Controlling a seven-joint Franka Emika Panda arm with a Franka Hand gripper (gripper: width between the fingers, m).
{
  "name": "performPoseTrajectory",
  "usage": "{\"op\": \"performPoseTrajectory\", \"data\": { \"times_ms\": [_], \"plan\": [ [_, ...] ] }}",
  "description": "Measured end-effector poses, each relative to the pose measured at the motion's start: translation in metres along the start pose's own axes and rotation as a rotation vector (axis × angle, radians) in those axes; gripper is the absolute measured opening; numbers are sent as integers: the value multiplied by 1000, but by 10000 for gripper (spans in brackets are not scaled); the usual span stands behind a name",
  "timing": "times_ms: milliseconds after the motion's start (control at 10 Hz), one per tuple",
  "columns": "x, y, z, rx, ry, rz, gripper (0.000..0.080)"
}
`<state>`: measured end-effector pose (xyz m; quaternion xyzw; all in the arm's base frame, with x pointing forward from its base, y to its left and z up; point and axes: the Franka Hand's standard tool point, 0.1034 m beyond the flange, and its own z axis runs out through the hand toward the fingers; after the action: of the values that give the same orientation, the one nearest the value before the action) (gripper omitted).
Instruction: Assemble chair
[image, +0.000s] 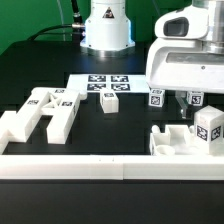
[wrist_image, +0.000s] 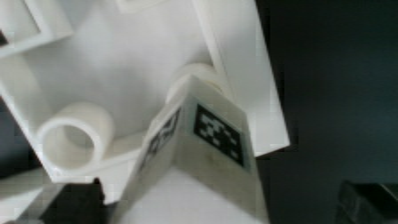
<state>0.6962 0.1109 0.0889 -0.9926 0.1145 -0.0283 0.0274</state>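
Closest to the lens in the exterior view, the long white border wall (image: 100, 168) is seen running across the dark surface (image: 125, 130). Behind it, on the exterior view's left, an H-shaped frame (image: 45, 112) is laid flat, and a small peg (image: 110, 102) is set just beside the marker board (image: 100, 82). On the exterior view's right, the boxy seat (image: 175, 142) is found near the wall, with a tagged block (image: 208, 125) rising at its outer end. The end effector (image: 182, 100) is held just above the seat, and nothing is gripped.

Over to the wrist view: a white chair part (wrist_image: 125, 70) with a round socket (wrist_image: 75, 135) and a square tag (wrist_image: 217, 130) is shown close up. One dark finger (wrist_image: 68, 203) is spotted at its edge and the other well apart, so the jaws are spread wide.
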Motion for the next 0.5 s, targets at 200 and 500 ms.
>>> {"op": "performPoseTrajectory", "data": {
  "times_ms": [200, 500],
  "plan": [
    [0, 2, 1, -1, -1, -112, 649],
    [0, 3, 2, -3, 0, -318, 649]
  ]
}}
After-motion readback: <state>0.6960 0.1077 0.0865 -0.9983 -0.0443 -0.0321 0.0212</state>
